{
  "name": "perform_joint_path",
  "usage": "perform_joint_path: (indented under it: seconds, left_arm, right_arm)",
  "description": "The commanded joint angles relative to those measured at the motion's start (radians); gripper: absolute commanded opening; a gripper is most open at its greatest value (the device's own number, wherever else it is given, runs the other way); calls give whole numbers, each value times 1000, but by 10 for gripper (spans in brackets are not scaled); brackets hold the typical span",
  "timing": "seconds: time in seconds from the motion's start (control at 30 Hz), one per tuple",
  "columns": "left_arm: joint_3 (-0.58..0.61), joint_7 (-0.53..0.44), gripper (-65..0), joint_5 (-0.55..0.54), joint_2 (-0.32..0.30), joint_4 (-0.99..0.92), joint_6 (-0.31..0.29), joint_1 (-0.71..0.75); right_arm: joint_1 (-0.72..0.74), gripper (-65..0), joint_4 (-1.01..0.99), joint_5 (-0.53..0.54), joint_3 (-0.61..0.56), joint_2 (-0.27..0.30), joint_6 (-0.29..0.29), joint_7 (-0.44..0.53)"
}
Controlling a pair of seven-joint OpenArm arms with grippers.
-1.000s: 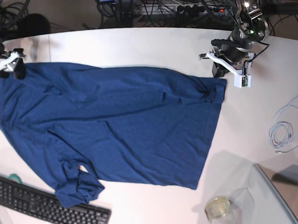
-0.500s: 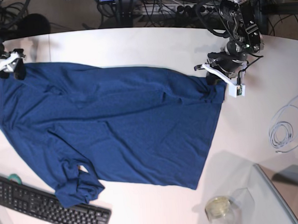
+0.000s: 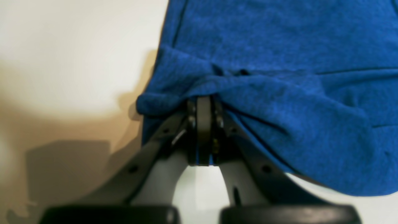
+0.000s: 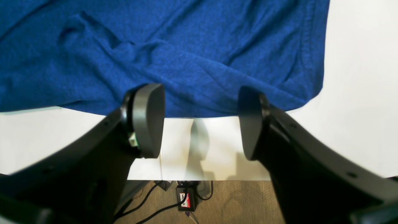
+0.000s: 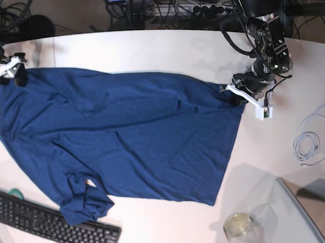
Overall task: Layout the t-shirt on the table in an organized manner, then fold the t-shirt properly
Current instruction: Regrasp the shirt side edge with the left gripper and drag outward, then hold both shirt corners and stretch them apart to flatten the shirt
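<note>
- The left gripper has dropped down onto the corner of the t-shirt over the last second; a moment ago it was hovering a bit up and away from the cloth, now it's right on the edge.
- Left wrist view shows its jaws fully pinched together at that corner.
- The right gripper hasn't budged: jaws partway open, holding nothing, parked at the opposite edge of the shirt.
- The shirt lies spread across the table, mostly flat, but one sleeve is crumpled near the keyboard.
- I'd guess this sets up a pull to tension the shirt, though the left wrist view is blurry at the jaws, so I can't tell how much fabric, if any, is caught.
</note>
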Motion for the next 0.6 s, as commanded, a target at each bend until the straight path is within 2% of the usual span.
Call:
perform_joint_path:
  seconds: [0.0,0.37,0.47,0.57]
  left_arm:
    - [2,-22,-650,-15,-7,16,-6,-35]
    - [5,-22,-650,-21,-2,-148,-6,-221]
    - [-5,-16,-650,-37,1,-79,-9,-184]
    - [-79,-16,-650,-166,0,51,-12,-67]
  right_arm:
    - [-1,-300,15,15,8,15,8,21]
    - [-3,-300,15,15,5,15,8,19]
    - [-6,-300,15,15,11,15,8,19]
    - [-7,-297,16,16,62,14,8,21]
